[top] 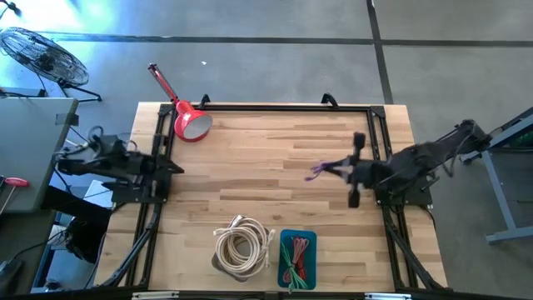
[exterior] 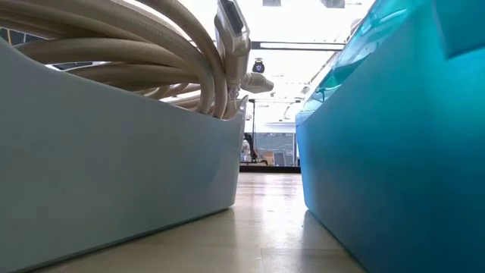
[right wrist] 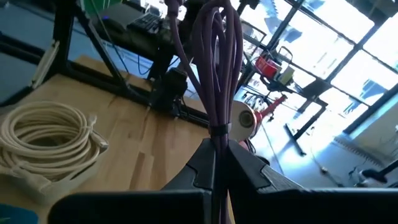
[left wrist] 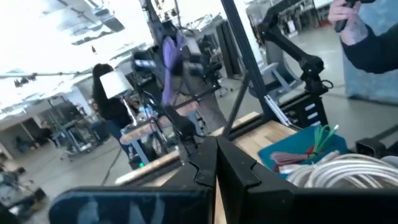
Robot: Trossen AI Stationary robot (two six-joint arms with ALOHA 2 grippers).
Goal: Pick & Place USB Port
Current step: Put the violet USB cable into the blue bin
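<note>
Filling most of the high view, the wooden table runs across the middle of the frame, edged by a black metal frame along its top and sides. The left arm moves at the left edge of the table, held high over the frame rail; its left gripper shows in the left wrist view with its two dark fingers pressed together and nothing between them. The right arm reaches in from the right edge, and the right gripper hangs over the right-centre of the table, fingers pinched tight on a bundled purple USB cable. In the high view that cable pokes out to the left of the gripper, lifted clear of the wood. In the right wrist view its loops rise straight up from the fingertips in a tied bunch.

Near the bottom centre of the high view sits a grey bin holding a coiled cream cable. Touching or just beside it on the right is a teal bin with red and green cables inside. In the upper left of the table lies a red desk lamp, its arm pointing past the frame.

In the left wrist view a person's sleeve shows at the upper right.
</note>
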